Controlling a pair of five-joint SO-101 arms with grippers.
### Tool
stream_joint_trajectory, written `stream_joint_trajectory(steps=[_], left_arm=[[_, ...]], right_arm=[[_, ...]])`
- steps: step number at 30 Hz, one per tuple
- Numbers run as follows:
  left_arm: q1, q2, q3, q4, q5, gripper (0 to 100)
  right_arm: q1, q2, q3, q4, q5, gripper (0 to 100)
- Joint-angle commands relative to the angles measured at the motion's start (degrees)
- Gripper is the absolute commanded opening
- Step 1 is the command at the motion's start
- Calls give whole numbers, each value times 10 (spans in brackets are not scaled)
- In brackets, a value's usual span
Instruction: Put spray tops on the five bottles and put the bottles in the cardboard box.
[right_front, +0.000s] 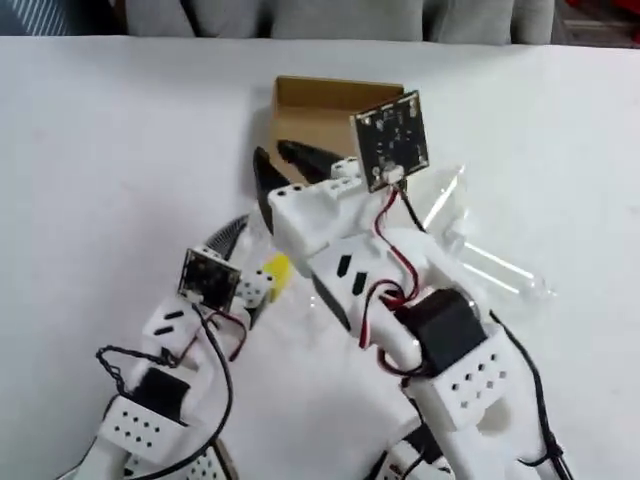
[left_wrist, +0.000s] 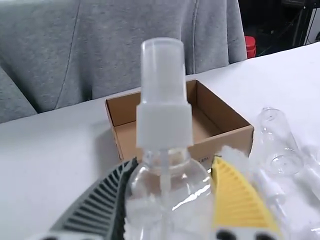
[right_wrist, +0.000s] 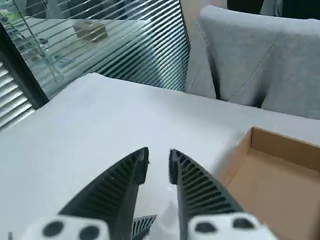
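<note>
One cardboard box (left_wrist: 225, 140), one bottle (left_wrist: 167, 187) wearing one spray top (left_wrist: 162, 100), and at least one open bottle (left_wrist: 276, 137) lying loose.

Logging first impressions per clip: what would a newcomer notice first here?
A clear bottle with a white spray top stands gripped in the left claw, close to the cardboard box. The right claw hangs slightly open near the box, and uncapped bottles lie on the table alongside.

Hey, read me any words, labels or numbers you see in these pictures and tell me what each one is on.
No text can be read.
Cardboard box: a small dark mark on its front wall, too blurred to read.
Circuit board: tiny markings, too small to read.
</note>
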Motion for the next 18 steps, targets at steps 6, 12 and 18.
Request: stream_joint_trajectory(steps=[6,12,18], left_arm=[[0,-13,-7,-18,-7,22],[0,-13,-6,-18,-7,22],[0,-13,-6,-18,-7,22]], right_arm=[[95,60,-32,36,11,15],[116,173,-30,31,11,15],[86,214,-27,22,6,15]])
